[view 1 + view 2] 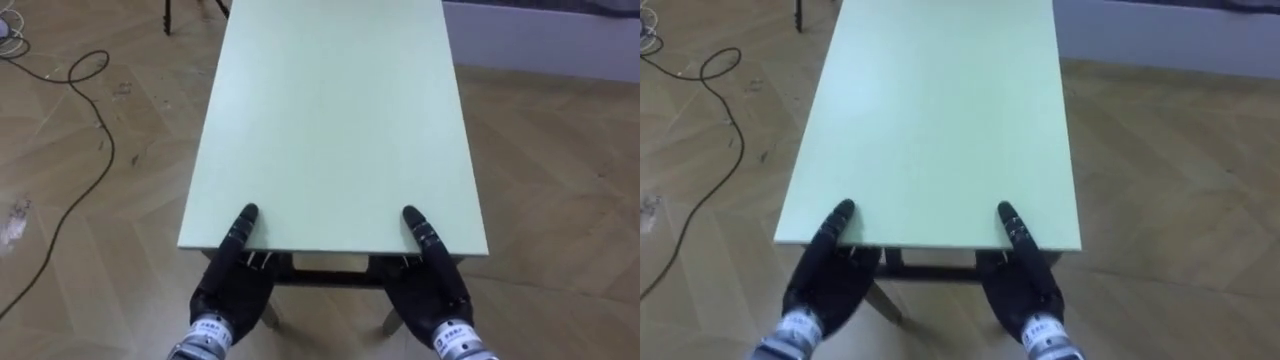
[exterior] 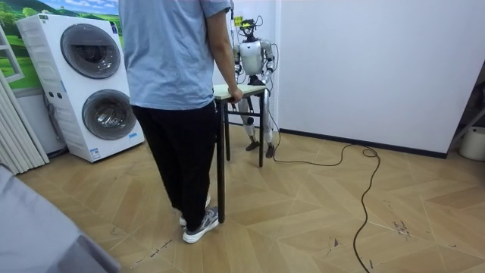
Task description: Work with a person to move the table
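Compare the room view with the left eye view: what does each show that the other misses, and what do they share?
Room view: a person in a light blue shirt and black trousers stands with a hand on one end of the pale green rectangular table, the robot standing at the opposite end; two stacked white front-loading machines stand at the room view's left. Left eye view: the robot's left hand and right hand at the table's near edge, reaching onto its top. Shared: the table and the wooden parquet floor.

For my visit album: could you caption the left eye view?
The left robot hand and right robot hand clasp the near edge of a pale green table.
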Available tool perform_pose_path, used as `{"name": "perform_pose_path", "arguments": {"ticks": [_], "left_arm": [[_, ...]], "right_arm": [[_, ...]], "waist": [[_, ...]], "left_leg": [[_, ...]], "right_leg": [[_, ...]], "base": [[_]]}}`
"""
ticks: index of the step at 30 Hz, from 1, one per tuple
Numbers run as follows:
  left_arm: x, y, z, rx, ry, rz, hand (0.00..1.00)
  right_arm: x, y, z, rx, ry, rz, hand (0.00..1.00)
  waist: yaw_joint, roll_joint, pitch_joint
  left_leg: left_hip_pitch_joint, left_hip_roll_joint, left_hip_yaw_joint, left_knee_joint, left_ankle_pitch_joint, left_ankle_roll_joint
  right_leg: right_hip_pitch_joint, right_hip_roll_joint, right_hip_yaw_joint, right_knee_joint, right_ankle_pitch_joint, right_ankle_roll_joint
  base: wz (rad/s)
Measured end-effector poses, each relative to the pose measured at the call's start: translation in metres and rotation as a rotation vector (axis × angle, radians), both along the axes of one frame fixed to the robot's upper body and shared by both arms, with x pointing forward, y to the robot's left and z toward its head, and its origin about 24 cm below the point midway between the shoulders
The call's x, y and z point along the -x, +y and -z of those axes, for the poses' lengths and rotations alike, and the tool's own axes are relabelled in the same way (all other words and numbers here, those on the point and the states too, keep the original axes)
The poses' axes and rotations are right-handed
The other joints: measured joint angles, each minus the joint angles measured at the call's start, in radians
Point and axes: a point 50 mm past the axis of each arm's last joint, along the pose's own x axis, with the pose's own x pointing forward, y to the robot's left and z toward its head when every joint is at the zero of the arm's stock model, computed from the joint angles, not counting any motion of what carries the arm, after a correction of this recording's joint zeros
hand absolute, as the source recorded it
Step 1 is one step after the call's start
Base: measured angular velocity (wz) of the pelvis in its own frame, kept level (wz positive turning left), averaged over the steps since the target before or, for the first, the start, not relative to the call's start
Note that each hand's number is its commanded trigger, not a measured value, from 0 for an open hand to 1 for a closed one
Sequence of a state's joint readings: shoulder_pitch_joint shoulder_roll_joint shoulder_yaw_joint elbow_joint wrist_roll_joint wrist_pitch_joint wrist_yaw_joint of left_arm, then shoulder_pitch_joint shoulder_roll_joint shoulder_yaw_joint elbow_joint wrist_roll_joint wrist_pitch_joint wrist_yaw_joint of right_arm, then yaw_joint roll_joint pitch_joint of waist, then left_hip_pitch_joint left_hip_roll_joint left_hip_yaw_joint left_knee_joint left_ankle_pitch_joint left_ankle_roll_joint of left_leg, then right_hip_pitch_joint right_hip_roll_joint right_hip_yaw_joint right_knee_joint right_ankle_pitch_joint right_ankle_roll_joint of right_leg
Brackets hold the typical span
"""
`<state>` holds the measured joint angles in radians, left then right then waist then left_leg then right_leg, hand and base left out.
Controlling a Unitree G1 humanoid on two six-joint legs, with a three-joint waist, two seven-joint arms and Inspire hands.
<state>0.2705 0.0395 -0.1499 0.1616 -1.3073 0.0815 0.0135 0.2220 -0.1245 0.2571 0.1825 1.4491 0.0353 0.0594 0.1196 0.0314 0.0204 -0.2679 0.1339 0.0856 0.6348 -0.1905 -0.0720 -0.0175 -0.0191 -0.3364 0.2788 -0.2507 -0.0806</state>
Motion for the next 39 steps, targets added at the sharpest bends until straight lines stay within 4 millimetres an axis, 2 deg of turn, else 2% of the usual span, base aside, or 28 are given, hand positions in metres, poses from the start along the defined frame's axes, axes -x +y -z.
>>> {"name": "perform_pose_path", "arguments": {"ticks": [1, 2, 3, 4, 5, 6, 7, 8, 9, 10, 11, 14, 15, 16, 17, 18, 19, 20, 21, 22, 23, 25, 29, 33, 35, 37, 39], "left_arm": [[0.006, 0.001, 0.003, 0.025, 0.015, -0.011, 1.00], [0.007, 0.000, 0.003, 0.032, 0.018, -0.009, 1.00], [0.007, 0.000, 0.003, 0.036, 0.017, -0.002, 1.00], [0.007, -0.001, 0.003, 0.036, 0.009, 0.009, 1.00], [0.007, -0.001, 0.002, 0.036, 0.005, 0.012, 1.00], [0.005, -0.002, 0.002, 0.036, 0.001, 0.015, 1.00], [0.001, -0.002, -0.001, 0.027, -0.012, 0.027, 1.00], [-0.002, -0.002, -0.002, 0.017, -0.019, 0.034, 1.00], [-0.004, 0.000, -0.004, -0.002, -0.030, 0.043, 1.00], [-0.006, 0.000, -0.004, -0.013, -0.034, 0.046, 1.00], [-0.007, 0.001, -0.005, -0.019, -0.035, 0.049, 1.00], [-0.007, 0.000, -0.006, -0.034, -0.043, 0.059, 1.00], [-0.008, -0.001, -0.007, -0.041, -0.048, 0.065, 1.00], [-0.012, -0.006, -0.009, -0.043, -0.057, 0.084, 1.00], [-0.015, -0.008, -0.011, -0.050, -0.061, 0.095, 1.00], [-0.019, -0.013, -0.013, -0.055, -0.065, 0.109, 1.00], [-0.020, -0.017, -0.013, -0.044, -0.064, 0.111, 1.00], [-0.018, -0.017, -0.012, -0.035, -0.058, 0.101, 1.00], [-0.015, -0.012, -0.011, -0.029, -0.054, 0.075, 1.00], [-0.014, -0.009, -0.010, -0.031, -0.051, 0.060, 1.00], [-0.014, -0.011, -0.009, -0.024, -0.041, 0.055, 1.00], [-0.015, -0.013, -0.009, -0.022, -0.037, 0.058, 1.00], [-0.015, -0.016, -0.008, -0.024, -0.013, 0.058, 1.00], [-0.015, -0.017, -0.005, -0.018, 0.005, 0.059, 1.00], [-0.016, -0.017, -0.005, -0.025, 0.005, 0.063, 1.00], [-0.016, -0.017, -0.005, -0.024, 0.005, 0.064, 1.00], [-0.016, -0.017, -0.005, -0.023, 0.007, 0.064, 1.00]], "right_arm": [[0.000, 0.000, 0.000, 0.010, 0.005, -0.011, 1.00], [0.000, -0.001, 0.000, 0.014, 0.005, -0.011, 1.00], [0.000, -0.002, 0.000, 0.014, 0.007, -0.010, 1.00], [0.000, -0.004, 0.000, 0.014, 0.008, -0.003, 1.00], [0.000, -0.004, 0.000, 0.014, 0.007, -0.001, 1.00], [0.000, -0.005, 0.000, 0.014, 0.005, 0.001, 1.00], [-0.001, -0.005, -0.001, 0.009, 0.001, 0.013, 1.00], [-0.002, -0.005, -0.001, 0.005, -0.002, 0.018, 1.00], [-0.001, -0.005, -0.001, 0.000, -0.001, 0.023, 1.00], [0.000, -0.003, 0.000, -0.011, 0.001, 0.025, 1.00], [0.002, -0.002, -0.001, -0.016, 0.001, 0.029, 1.00], [0.006, -0.003, -0.001, -0.024, 0.004, 0.035, 1.00], [0.007, -0.003, -0.002, -0.031, 0.004, 0.040, 1.00], [0.009, -0.006, -0.002, -0.037, 0.001, 0.054, 1.00], [0.009, -0.008, -0.002, -0.039, -0.002, 0.066, 1.00], [0.008, -0.013, -0.003, -0.034, -0.008, 0.089, 1.00], [0.007, -0.015, -0.003, -0.029, -0.009, 0.095, 1.00], [0.007, -0.014, -0.003, -0.029, -0.006, 0.092, 1.00], [0.005, -0.008, -0.004, -0.028, -0.003, 0.074, 1.00], [0.004, -0.007, -0.004, -0.018, -0.008, 0.067, 1.00], [0.004, -0.007, -0.004, -0.011, -0.008, 0.065, 1.00], [0.004, -0.007, -0.004, -0.009, -0.006, 0.067, 1.00], [0.004, -0.009, -0.002, -0.003, 0.004, 0.075, 1.00], [0.006, -0.009, 0.001, -0.003, 0.023, 0.080, 1.00], [0.007, -0.008, 0.001, -0.008, 0.032, 0.088, 1.00], [0.006, -0.008, 0.001, -0.008, 0.036, 0.088, 1.00], [0.006, -0.008, 0.001, -0.011, 0.042, 0.090, 1.00]], "waist": [[-0.007, 0.023, -0.0060], [-0.013, 0.030, -0.0070], [-0.035, 0.037, -0.0054], [-0.063, 0.039, -0.0031], [-0.085, 0.042, -0.0014], [-0.088, 0.046, 0.0006], [-0.092, 0.050, 0.0046], [-0.094, 0.049, 0.0073], [-0.098, 0.037, 0.0082], [-0.115, 0.034, 0.0084], [-0.127, 0.040, 0.0071], [-0.143, 0.046, 0.0068], [-0.146, 0.047, 0.0066], [-0.152, 0.050, 0.0072], [-0.154, 0.050, 0.0070], [-0.155, 0.047, 0.0060], [-0.146, 0.045, 0.0090], [-0.144, 0.048, 0.0078], [-0.136, 0.046, 0.0001], [-0.143, 0.049, 0.0016], [-0.155, 0.057, 0.0035], [-0.160, 0.055, 0.0035], [-0.161, 0.046, 0.0043], [-0.173, 0.027, 0.0053], [-0.187, 0.007, 0.0061], [-0.197, -0.002, 0.0055], [-0.197, -0.013, 0.0044]], "left_leg": [[0.001, 0.011, -0.003, 0.158, -0.026, 0.001], [0.005, 0.011, -0.010, 0.219, -0.028, 0.004], [0.029, 0.011, -0.013, 0.284, -0.029, 0.004], [0.070, 0.012, -0.018, 0.294, -0.029, 0.004], [0.122, 0.020, -0.015, 0.263, -0.028, 0.003], [0.151, 0.029, -0.009, 0.234, -0.023, -0.004], [0.201, 0.038, -0.005, 0.150, -0.055, -0.021], [0.215, 0.031, -0.003, 0.101, -0.075, -0.027], [0.234, 0.011, -0.006, 0.026, -0.088, -0.024], [0.252, -0.005, -0.007, -0.045, -0.088, -0.024], [0.272, -0.010, -0.004, -0.108, -0.089, -0.025], [0.281, -0.012, 0.011, -0.175, -0.095, -0.032], [0.275, -0.008, 0.023, -0.194, -0.113, -0.036], [0.267, -0.003, 0.022, -0.275, -0.130, -0.023], [0.263, -0.002, 0.026, -0.324, -0.129, -0.020], [0.275, -0.010, 0.039, -0.361, -0.120, 0.004], [0.294, -0.023, 0.021, -0.369, -0.111, 0.020], [0.300, -0.024, -0.010, -0.368, -0.112, 0.022], [0.297, -0.031, -0.047, -0.368, -0.114, 0.021], [0.294, -0.041, -0.046, -0.372, -0.125, 0.024], [0.295, -0.042, -0.033, -0.384, -0.129, 0.026], [0.301, -0.045, -0.005, -0.402, -0.128, 0.028], [0.308, -0.081, -0.007, -0.396, -0.117, 0.047], [0.307, -0.118, -0.007, -0.393, -0.099, 0.074], [0.302, -0.144, -0.005, -0.380, -0.087, 0.094], [0.297, -0.164, 0.000, -0.381, -0.077, 0.111], [0.294, -0.170, 0.028, -0.392, -0.066, 0.131]], "right_leg": [[0.015, 0.017, -0.046, -0.012, 0.006, -0.011], [0.017, 0.026, -0.075, -0.017, 0.008, -0.014], [0.019, 0.036, -0.115, -0.021, 0.009, -0.020], [0.017, 0.041, -0.144, -0.020, 0.008, -0.023], [0.007, 0.044, -0.157, -0.010, 0.008, -0.023], [-0.003, 0.044, -0.158, 0.002, 0.007, -0.024], [-0.030, 0.040, -0.156, 0.028, 0.006, -0.025], [-0.045, 0.035, -0.153, 0.044, 0.006, -0.025], [-0.073, 0.018, -0.132, 0.066, 0.009, -0.024], [-0.088, 0.012, -0.082, 0.065, 0.026, -0.024], [-0.098, 0.012, -0.037, 0.061, 0.043, -0.021], [-0.123, 0.013, 0.034, 0.063, 0.066, -0.015], [-0.137, 0.013, 0.077, 0.065, 0.070, -0.010], [-0.159, 0.014, 0.124, 0.082, 0.071, -0.006], [-0.177, 0.013, 0.140, 0.103, 0.071, -0.001], [-0.218, 0.004, 0.148, 0.160, 0.071, 0.016], [-0.273, 0.002, 0.140, 0.233, 0.070, 0.044], [-0.286, 0.013, 0.150, 0.221, 0.073, 0.048], [-0.285, 0.038, 0.167, 0.088, 0.144, 0.035], [-0.280, 0.023, 0.114, 0.046, 0.192, -0.003], [-0.282, 0.013, 0.081, 0.051, 0.196, -0.006], [-0.283, 0.004, 0.074, 0.052, 0.200, -0.009], [-0.277, -0.022, 0.076, 0.050, 0.211, 0.000], [-0.279, -0.060, 0.086, 0.077, 0.222, 0.014], [-0.280, -0.088, 0.088, 0.084, 0.235, 0.028], [-0.281, -0.107, 0.096, 0.080, 0.253, 0.042], [-0.285, -0.114, 0.127, 0.075, 0.276, 0.063]], "base": [[-0.59], [0.04], [0.53], [0.73], [0.60], [0.38], [0.21], [0.29], [0.38], [0.50], [0.42], [0.28], [0.34], [0.39], [0.37], [-0.08], [-0.36], [-0.71], [-0.40], [-0.11], [0.22], [0.13], [-0.02], [0.04], [0.05], [0.03], [0.02]]}}
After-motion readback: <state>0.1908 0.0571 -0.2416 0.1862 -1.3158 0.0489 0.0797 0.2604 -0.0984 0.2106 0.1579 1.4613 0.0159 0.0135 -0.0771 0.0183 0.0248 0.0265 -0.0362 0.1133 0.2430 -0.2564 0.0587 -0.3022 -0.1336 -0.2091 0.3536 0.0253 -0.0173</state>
